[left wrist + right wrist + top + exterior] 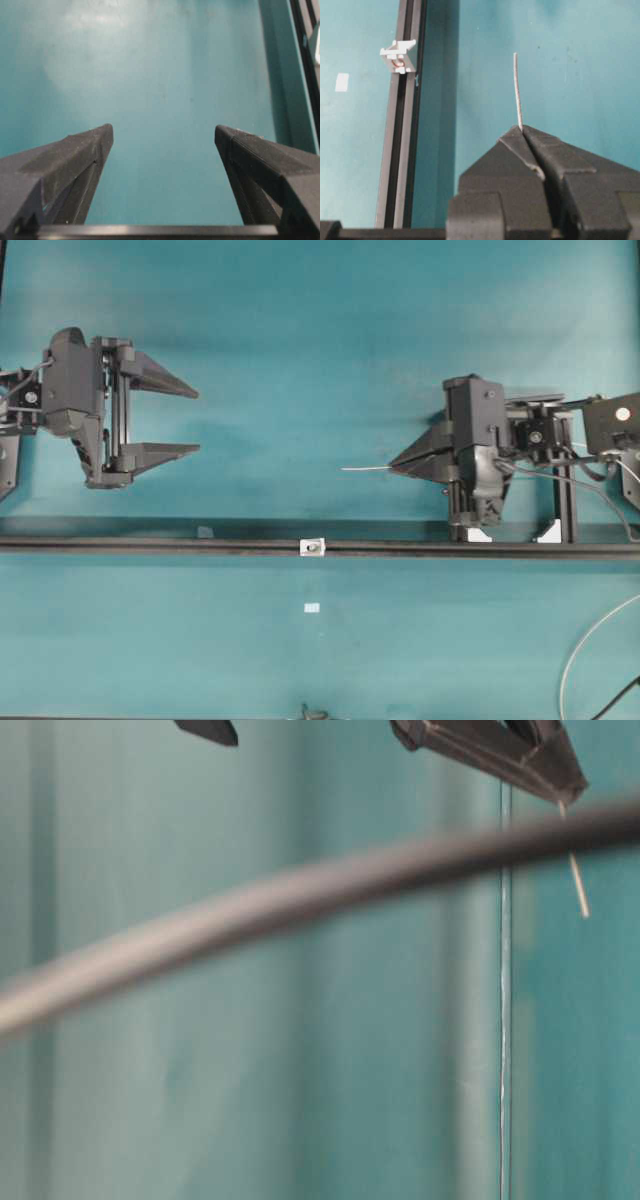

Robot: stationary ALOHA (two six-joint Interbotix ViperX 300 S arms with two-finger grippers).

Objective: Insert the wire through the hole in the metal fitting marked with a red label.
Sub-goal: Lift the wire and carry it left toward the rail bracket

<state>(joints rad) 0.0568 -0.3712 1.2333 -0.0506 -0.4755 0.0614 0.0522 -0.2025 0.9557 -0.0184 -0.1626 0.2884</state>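
Overhead: right claw [397,469] pinches wire [365,469] above rail [150,545]; left claw [197,421] spread.

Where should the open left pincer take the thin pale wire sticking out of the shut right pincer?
Probably on the short free end of the thin pale grey-white wire, coming from the left of the overhead view. The wire points straight from the shut right pincer toward the open left pincer; grip short of the tip, which must stay free for threading.
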